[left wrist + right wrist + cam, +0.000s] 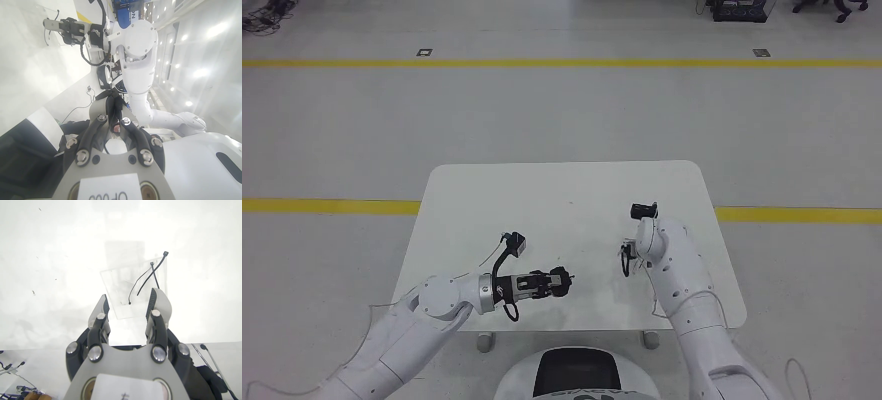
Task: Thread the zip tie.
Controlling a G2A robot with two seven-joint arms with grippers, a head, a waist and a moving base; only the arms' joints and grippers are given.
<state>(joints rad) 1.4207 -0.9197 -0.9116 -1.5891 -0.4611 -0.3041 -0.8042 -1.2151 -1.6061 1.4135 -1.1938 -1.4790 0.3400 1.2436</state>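
The right jaws stand spread wide with nothing between them, hanging over a clear sheet (pixel 113 289) that rests on the white counter (pixel 56 256). On that sheet lie the black zip ties (pixel 151 273), thin straps crossing one another, one head reaching just past the sheet's edge. The left jaws are clenched, pads pressed together; whether anything thin is pinched there cannot be told. Seen from above, they sit over the counter's near-left part, well apart from the right jaws, which are right of centre. The counter is a slab with rounded corners and a few dark specks (pixel 34 292) on it. Around it spreads a pale grey floor (pixel 542 120) crossed by two yellow lines (pixel 542 63), with two small square plates (pixel 424 52) set in it. The left wrist view catches rows of round ceiling lights (pixel 189 103).
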